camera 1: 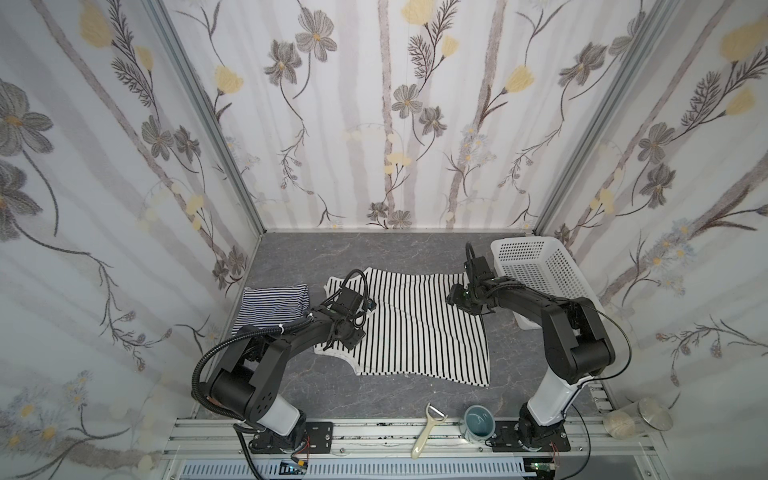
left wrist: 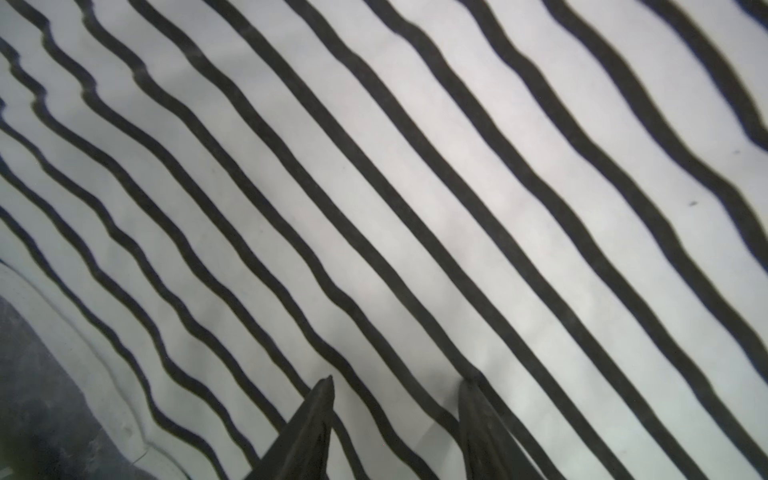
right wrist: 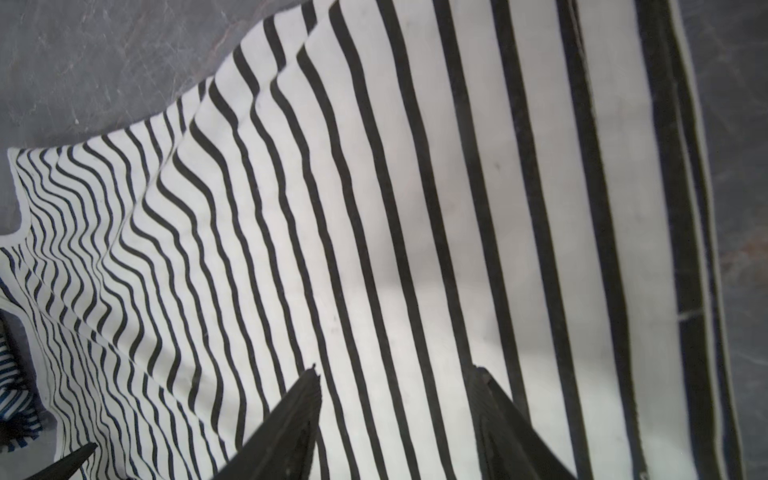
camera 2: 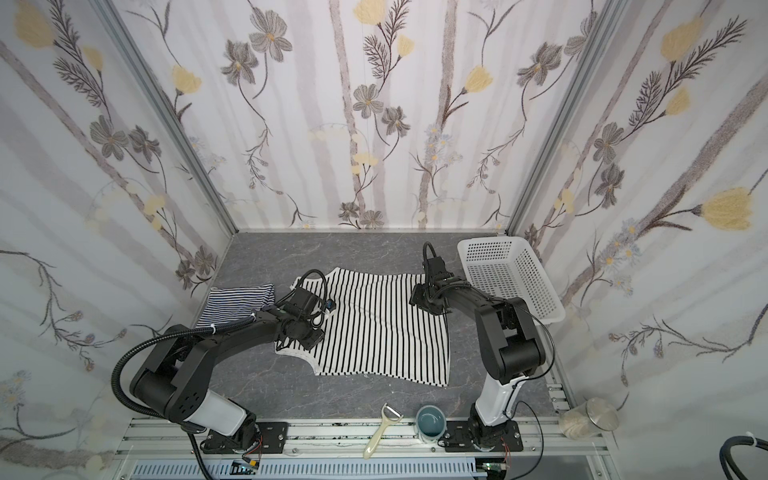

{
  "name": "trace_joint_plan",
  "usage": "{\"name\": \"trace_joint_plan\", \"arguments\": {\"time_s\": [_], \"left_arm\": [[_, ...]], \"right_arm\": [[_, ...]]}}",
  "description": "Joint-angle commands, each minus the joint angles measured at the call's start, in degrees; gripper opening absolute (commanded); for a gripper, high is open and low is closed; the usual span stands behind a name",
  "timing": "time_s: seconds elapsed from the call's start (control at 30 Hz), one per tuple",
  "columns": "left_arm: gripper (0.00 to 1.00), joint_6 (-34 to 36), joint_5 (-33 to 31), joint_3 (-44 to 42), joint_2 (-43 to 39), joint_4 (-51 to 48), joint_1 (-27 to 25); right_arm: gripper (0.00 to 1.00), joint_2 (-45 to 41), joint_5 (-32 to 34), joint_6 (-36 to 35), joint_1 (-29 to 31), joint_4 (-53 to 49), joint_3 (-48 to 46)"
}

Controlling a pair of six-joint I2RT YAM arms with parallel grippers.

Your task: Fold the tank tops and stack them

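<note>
Hanging close over the wide-striped top [left wrist: 415, 187], the left gripper [left wrist: 399, 386] has its two fingers spread with nothing pinched between them. Whether the tips touch the cloth I cannot tell. The right gripper [right wrist: 395, 374] is likewise spread and empty, above the same top near one long edge.

Two tank tops are in view. The wide-striped top lies opened out mid-table [camera 1: 374, 257] in both top views, and the two arms hide parts of it. The fine-striped top [camera 1: 272, 305] sits folded just beside it on the left. One white perforated basket [camera 1: 540, 274] stands behind the right arm. One peeler [camera 1: 428, 432] and one teal cup [camera 1: 478, 424] rest at the front rail, and one clear jar [camera 1: 636, 419] lies at the front right corner. All three are well apart from the cloth.
</note>
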Motion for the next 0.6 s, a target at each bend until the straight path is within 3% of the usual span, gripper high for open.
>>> {"name": "trace_joint_plan", "arguments": {"time_s": [0.0,0.57], "left_arm": [[0.5,1.75,-3.3,-1.6,1.15,-2.02,-0.09],[0.51,2.68,-4.2,-4.06,-5.52,-4.0,-0.23]], "right_arm": [[0.59,2.64,-0.94,-0.9,-0.46,0.31,2.42],[0.58,7.87,-0.76,-1.09,-2.11,-2.45,5.81]]}}
